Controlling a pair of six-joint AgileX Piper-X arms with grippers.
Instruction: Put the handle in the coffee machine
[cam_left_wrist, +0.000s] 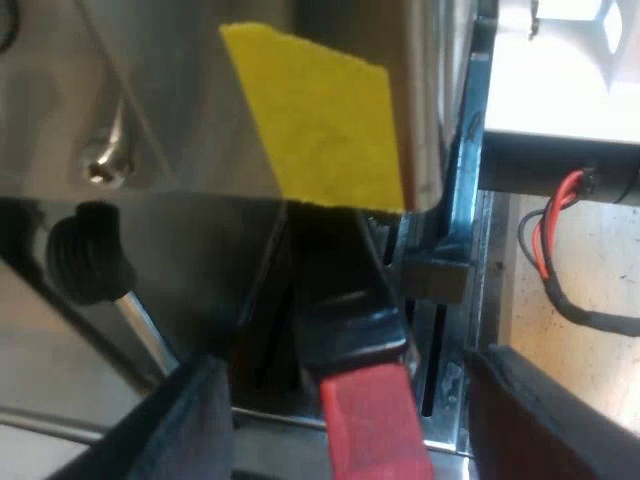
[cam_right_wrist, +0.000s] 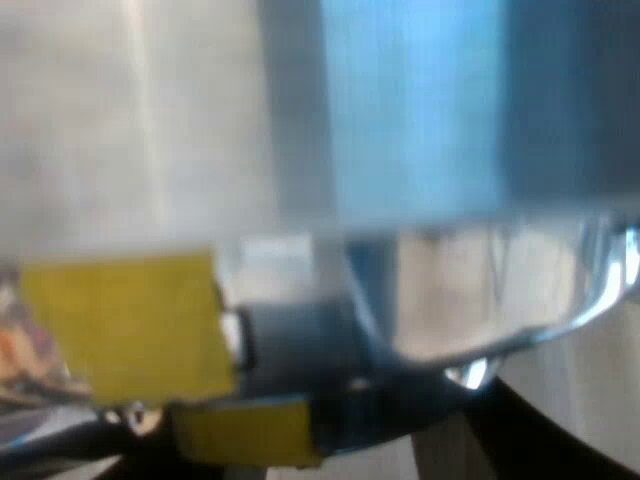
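A: Where is the handle?
B: We see the dark handle with a red end (cam_left_wrist: 352, 340) running up under the shiny steel espresso machine (cam_left_wrist: 180, 100), just below a yellow tape patch (cam_left_wrist: 320, 120).
A: End effectors?
B: Our left end effector (cam_left_wrist: 345, 395) is spread. Its black fingers (cam_left_wrist: 190, 425) stand either side of the red end, with gaps. For our right end effector (cam_right_wrist: 320, 465), close against the steel, we cannot tell.
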